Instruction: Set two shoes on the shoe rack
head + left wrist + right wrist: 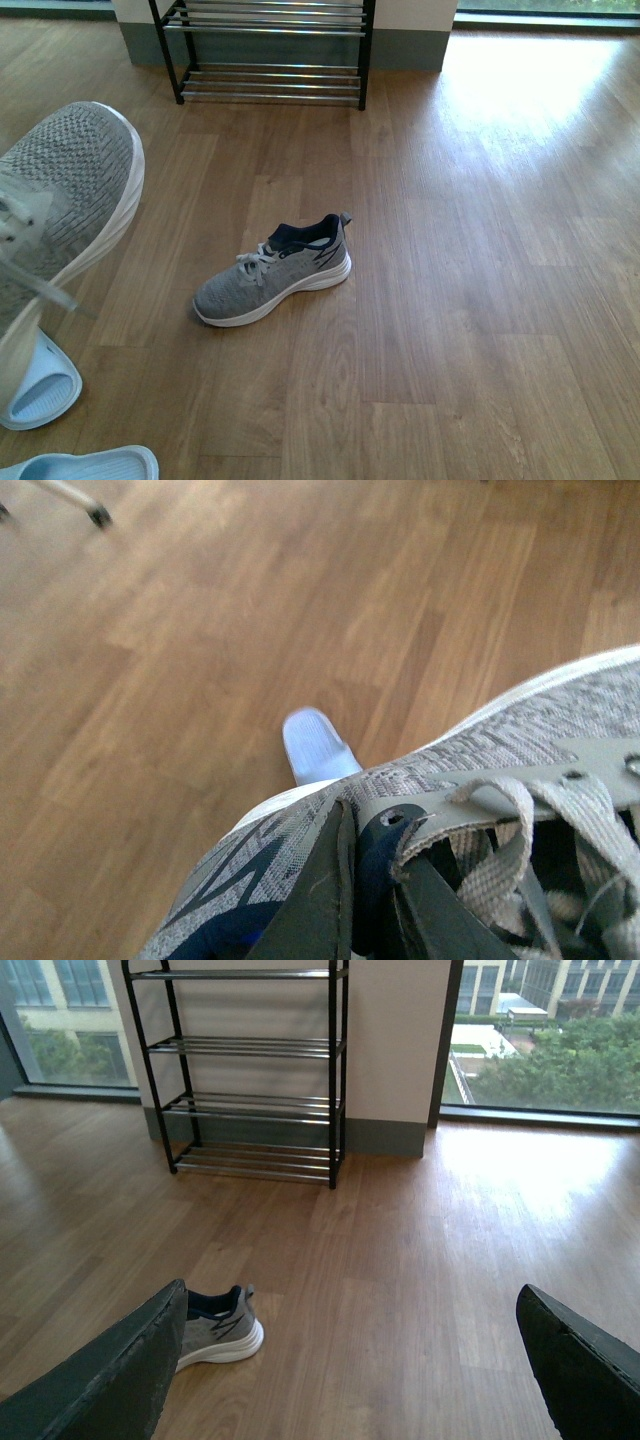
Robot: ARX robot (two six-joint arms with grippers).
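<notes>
- The step in hand, as I judge it, was carrying shoe 1 of 2 to the shoe rack (270, 50). No shoe was on its chrome rods yet.
- The left fingers (320, 915) were closed tightly on the dark navy collar of the lifted shoe (520, 740), beside the top lace holes. Only the thin collar edge was between them.
- The lifted shoe hung in the air, well apart from the shoe rack and on its left side in the front view.
- The second shoe (275, 272) stood on its sole on the wooden floor (480, 300), in front of the shoe rack but well apart from it. Its heel was nearer to the rack than its toe.
- The right fingers (110, 1380) were spread wide and held nothing. They faced the shoe rack from above the floor.
- 2 light blue slippers (40, 385) lay on the floor, farther from the shoe rack than the second shoe.
- The next move probably called for the left arm to bring the lifted shoe forward to a tier of the shoe rack. The sole should be level across at least 2 rods before the fingers opened.
- The grip on the soft collar seemed small, so the shoe could swing. A slow approach looked wise.
- After that, the right fingers looked ready for the second shoe.
</notes>
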